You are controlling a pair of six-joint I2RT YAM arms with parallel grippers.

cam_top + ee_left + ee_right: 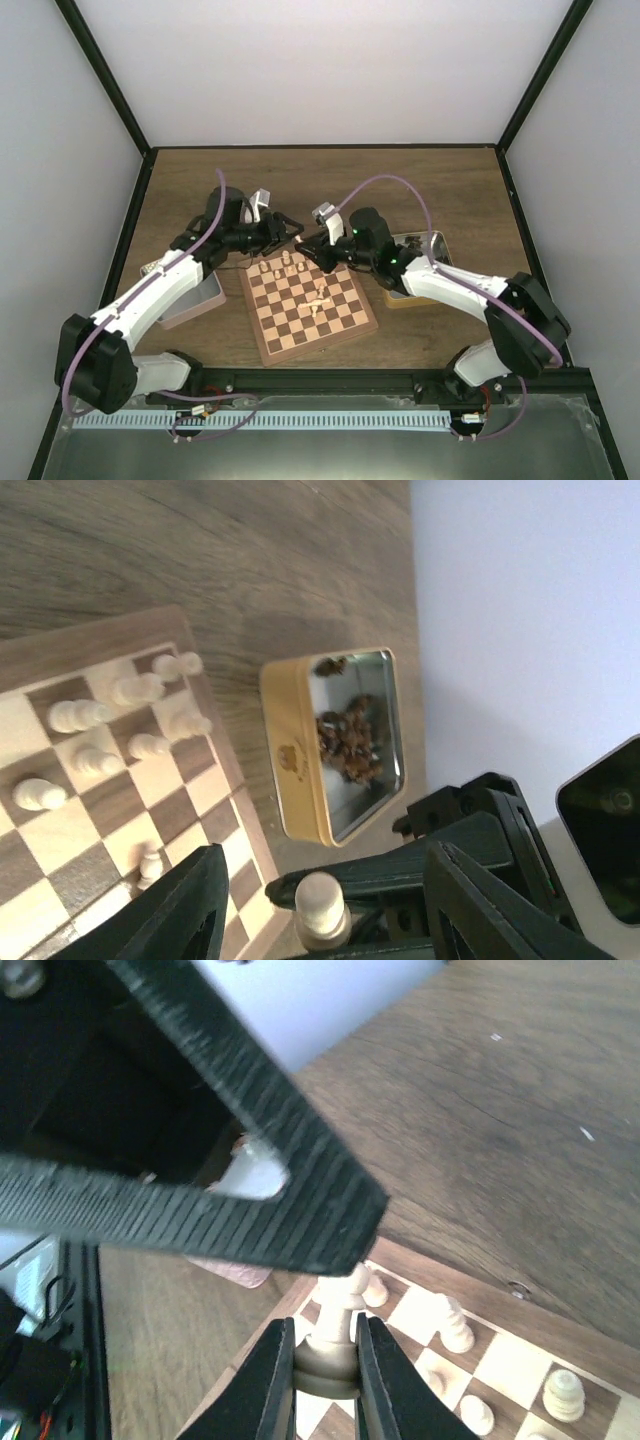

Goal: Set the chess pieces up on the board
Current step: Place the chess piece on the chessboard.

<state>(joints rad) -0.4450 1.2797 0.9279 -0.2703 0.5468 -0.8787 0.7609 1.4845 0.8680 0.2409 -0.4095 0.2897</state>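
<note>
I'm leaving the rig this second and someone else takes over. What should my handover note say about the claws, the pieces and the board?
Left claw: open and empty, its jaws either side of the piece the right one holds.
Right claw: shut on a pale piece, held above the far edge of the board.
On the board: rows of pale pieces along the far edge, and a couple nearer the middle.
Dark pieces: all in the gold tin to the right of the board.
Done: most of the pale ones are placed.
Left: set down the held piece, fill in the rest, and place the whole dark set.
</note>
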